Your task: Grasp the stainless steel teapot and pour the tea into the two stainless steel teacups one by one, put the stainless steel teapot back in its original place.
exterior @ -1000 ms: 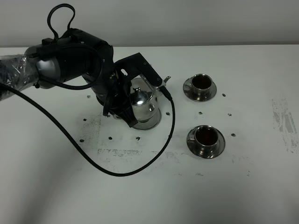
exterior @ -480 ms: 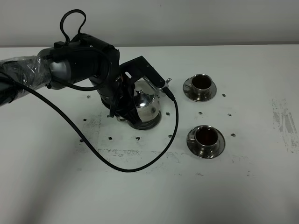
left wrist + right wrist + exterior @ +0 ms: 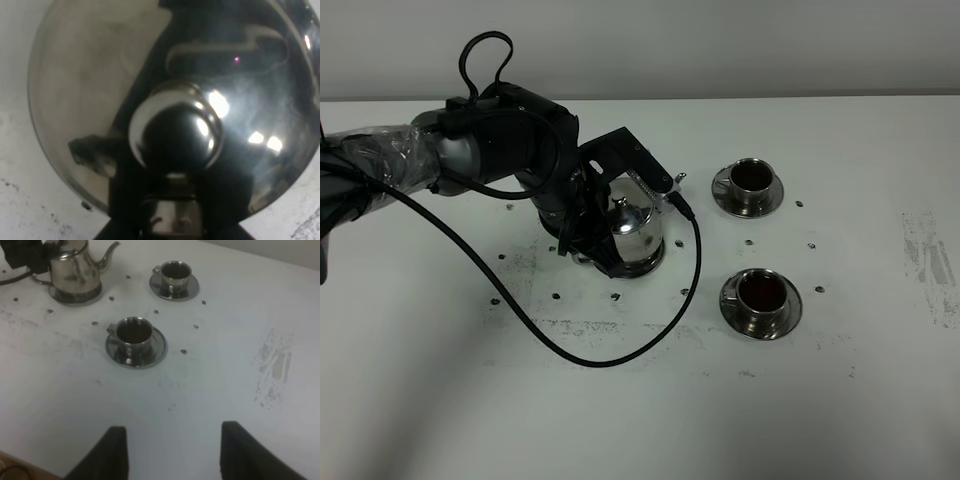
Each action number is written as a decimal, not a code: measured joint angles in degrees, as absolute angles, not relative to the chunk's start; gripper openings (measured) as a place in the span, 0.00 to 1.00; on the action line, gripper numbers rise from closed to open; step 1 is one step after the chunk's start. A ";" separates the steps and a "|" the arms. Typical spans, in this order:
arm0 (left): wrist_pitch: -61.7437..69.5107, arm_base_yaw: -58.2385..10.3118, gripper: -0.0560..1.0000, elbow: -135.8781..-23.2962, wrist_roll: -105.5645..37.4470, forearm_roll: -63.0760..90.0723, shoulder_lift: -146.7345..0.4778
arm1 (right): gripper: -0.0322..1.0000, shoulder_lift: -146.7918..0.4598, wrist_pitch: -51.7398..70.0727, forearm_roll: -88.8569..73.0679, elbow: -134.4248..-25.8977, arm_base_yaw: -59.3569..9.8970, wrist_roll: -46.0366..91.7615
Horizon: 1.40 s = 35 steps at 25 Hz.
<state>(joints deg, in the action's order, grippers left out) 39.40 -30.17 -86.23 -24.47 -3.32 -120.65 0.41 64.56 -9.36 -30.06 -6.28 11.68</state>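
Teapot placement is nearly done: the left gripper point(image 3: 588, 232) holds the handle side of the shiny stainless steel teapot point(image 3: 632, 226), apparently seated on its shallow round steel dish point(image 3: 638, 268), though finger spread is hidden. Best open only once the pot sits flat, then withdraw away from the spout. Right of the teapot, two small steel teacups point(image 3: 749, 178) point(image 3: 760, 292) hold dark tea; the right gripper point(image 3: 170, 450) hangs wide and empty.

We are reaching our left arm point(image 3: 470, 150) in from the table's left edge, its gripper point(image 3: 595, 225) bending low toward the far middle with its jaw state hidden, while our right gripper point(image 3: 170, 452) is hovering with fingers spread apart.
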 joint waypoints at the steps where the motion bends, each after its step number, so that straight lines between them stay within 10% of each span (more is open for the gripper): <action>1: 39.39 -30.13 0.22 -86.23 -24.47 -3.32 -120.65 | 0.43 0.41 64.56 -9.36 -30.06 -6.28 11.68; 28: 38.91 -30.13 0.23 -86.27 -24.45 -3.16 -121.43 | 0.43 0.41 64.56 -9.36 -30.06 -6.28 11.63; 35: 39.48 -30.13 0.52 -86.27 -24.45 -2.00 -121.49 | 0.43 0.41 64.56 -9.36 -30.06 -6.28 11.63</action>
